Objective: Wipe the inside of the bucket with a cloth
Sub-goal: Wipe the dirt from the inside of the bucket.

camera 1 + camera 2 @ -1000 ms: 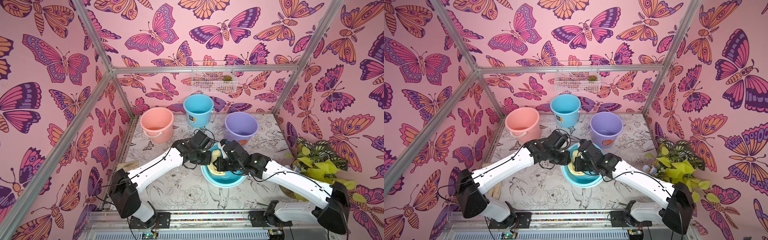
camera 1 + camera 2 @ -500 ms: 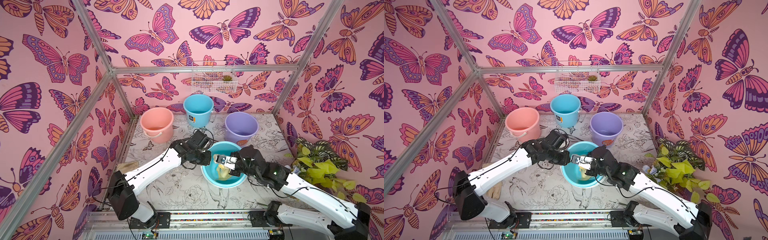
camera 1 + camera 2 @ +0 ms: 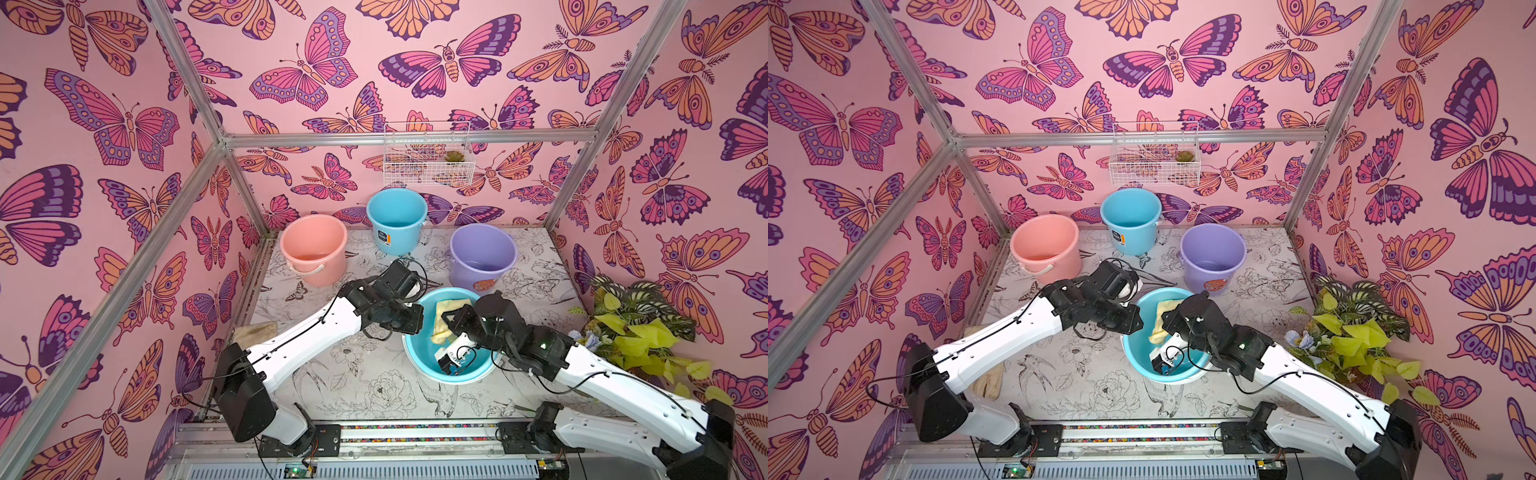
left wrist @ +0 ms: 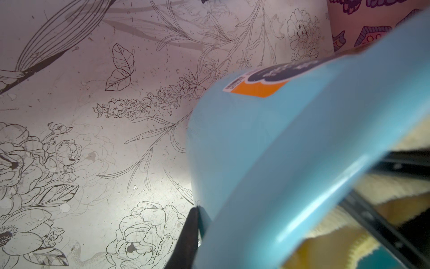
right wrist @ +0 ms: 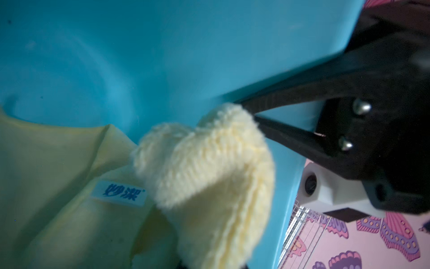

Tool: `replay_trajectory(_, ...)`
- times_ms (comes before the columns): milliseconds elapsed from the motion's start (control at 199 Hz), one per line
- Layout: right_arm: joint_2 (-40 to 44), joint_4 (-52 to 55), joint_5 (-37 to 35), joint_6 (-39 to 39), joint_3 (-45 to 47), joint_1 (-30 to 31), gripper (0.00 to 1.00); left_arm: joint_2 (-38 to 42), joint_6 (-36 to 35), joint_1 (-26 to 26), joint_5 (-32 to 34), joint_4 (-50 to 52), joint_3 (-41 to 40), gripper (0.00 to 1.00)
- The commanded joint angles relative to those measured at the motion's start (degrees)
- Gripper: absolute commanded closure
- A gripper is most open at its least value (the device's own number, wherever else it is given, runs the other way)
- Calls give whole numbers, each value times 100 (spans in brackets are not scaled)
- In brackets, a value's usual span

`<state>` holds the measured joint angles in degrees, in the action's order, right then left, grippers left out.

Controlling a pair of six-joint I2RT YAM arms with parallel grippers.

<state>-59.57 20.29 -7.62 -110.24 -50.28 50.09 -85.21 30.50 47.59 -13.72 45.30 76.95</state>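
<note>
The teal bucket stands on the table near the front, between the two arms. The left gripper is closed tight on the wall of the bucket at the rim, with one finger outside and one inside. The pale yellow cloth lies inside the bucket, against its far wall, and its small blue label is showing. The right gripper reaches into the bucket from the opposite side and is closed on a bunched fold of the cloth.
</note>
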Motion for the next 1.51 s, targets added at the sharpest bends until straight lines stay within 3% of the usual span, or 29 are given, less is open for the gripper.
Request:
replay_trajectory(0, -140, -241, 78, -894, -388, 14, 100, 46, -311, -13, -158, 332, 130, 100)
replay_trajectory(191, -228, -414, 705, -1168, -547, 34, 100, 45, -439, -4, -79, 540, 109, 100)
replay_trajectory(497, -466, -699, 930, -1067, -480, 80, 100, -11, -633, 39, -184, 639, 137, 100)
replay_trajectory(1085, -1512, -1679, 1298, 138, 398, 85, 100, 99, -644, 110, -88, 738, 218, 100)
replay_trajectory(1502, -2590, -1873, 1513, 904, 432, 12, 100, 155, -611, 136, -20, 757, 242, 100)
